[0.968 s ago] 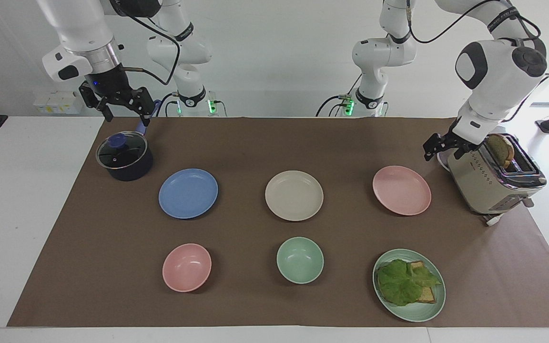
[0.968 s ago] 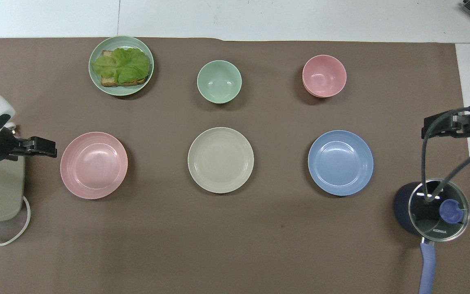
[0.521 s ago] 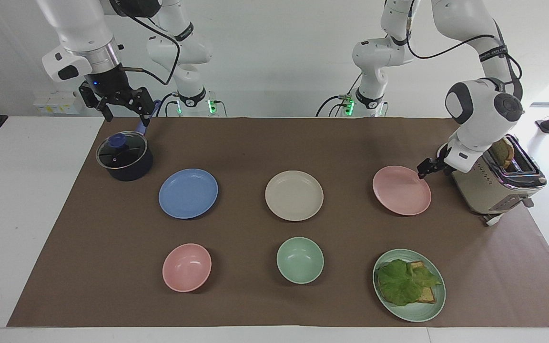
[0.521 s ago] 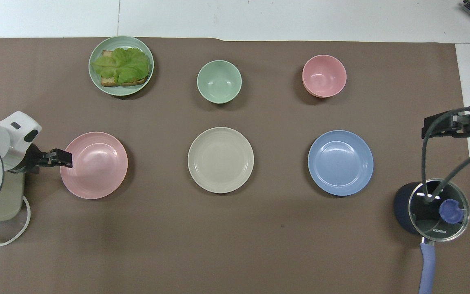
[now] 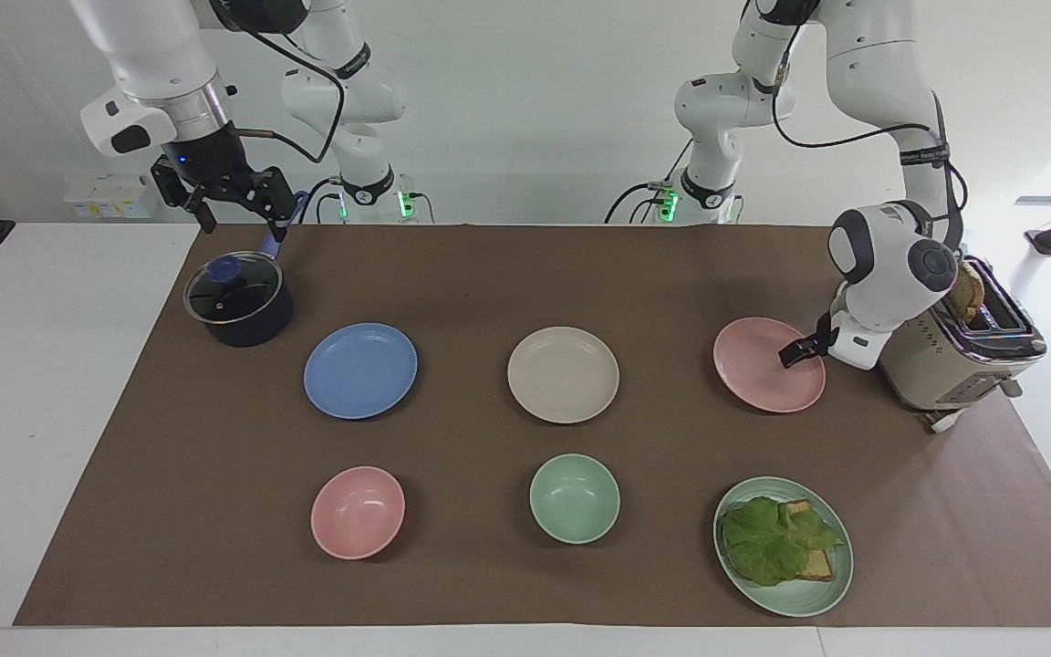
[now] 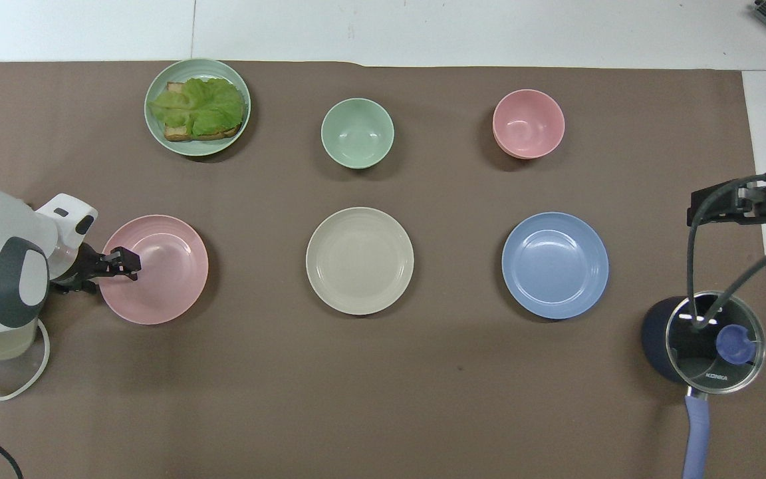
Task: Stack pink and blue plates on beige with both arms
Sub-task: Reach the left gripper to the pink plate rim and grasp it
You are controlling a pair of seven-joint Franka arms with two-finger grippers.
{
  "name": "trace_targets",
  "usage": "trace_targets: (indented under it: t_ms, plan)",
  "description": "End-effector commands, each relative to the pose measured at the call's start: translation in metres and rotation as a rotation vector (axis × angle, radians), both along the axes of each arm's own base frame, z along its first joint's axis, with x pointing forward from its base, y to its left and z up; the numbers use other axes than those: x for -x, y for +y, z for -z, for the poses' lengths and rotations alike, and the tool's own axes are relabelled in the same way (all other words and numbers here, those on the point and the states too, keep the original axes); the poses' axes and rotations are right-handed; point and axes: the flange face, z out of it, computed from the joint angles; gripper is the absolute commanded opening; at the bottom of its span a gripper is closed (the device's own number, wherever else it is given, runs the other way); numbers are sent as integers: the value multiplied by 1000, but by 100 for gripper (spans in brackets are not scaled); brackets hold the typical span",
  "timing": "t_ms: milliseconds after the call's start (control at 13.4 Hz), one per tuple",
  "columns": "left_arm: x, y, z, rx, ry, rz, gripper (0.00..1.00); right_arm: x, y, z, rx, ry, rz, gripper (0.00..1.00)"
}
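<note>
My biggest risk is the pink plate (image 5: 767,365) skidding toward the beige plate (image 5: 563,374) if my left gripper (image 5: 790,354), low at its rim beside the toaster (image 5: 945,351), pinches off-centre, though its fingers are still wide apart, while my right gripper (image 5: 232,203) waits open above the pot (image 5: 239,301), near the blue plate (image 5: 360,370).

The left arm (image 5: 890,265) has swung down and inward from beside the toaster (image 5: 954,351), carrying the left gripper (image 5: 790,353) from a raised position next to the toaster to a low position over the pink plate (image 5: 763,370), at the edge toward the left arm's end of the table. In the overhead view the left gripper (image 6: 125,261) now overlaps the pink plate (image 6: 163,276), where a second ago it stood clear of the rim. Whether the gripper touches the plate cannot be determined, and the plate itself shows no displacement.
</note>
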Motion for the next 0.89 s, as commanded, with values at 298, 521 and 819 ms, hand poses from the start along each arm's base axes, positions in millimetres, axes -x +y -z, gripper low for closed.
trace_targets:
  t_ms: [298,521,819]
  plan:
    - [-13,2,-37,1,51,39,0,1,-3,-1,-28,9,-18,100]
    - [-28,-4,-86,25,99,38,0,1,-2,-1,-28,8,-16,100]
    - [-37,-54,-123,172,83,17,0,3,-4,1,-27,11,1,100]
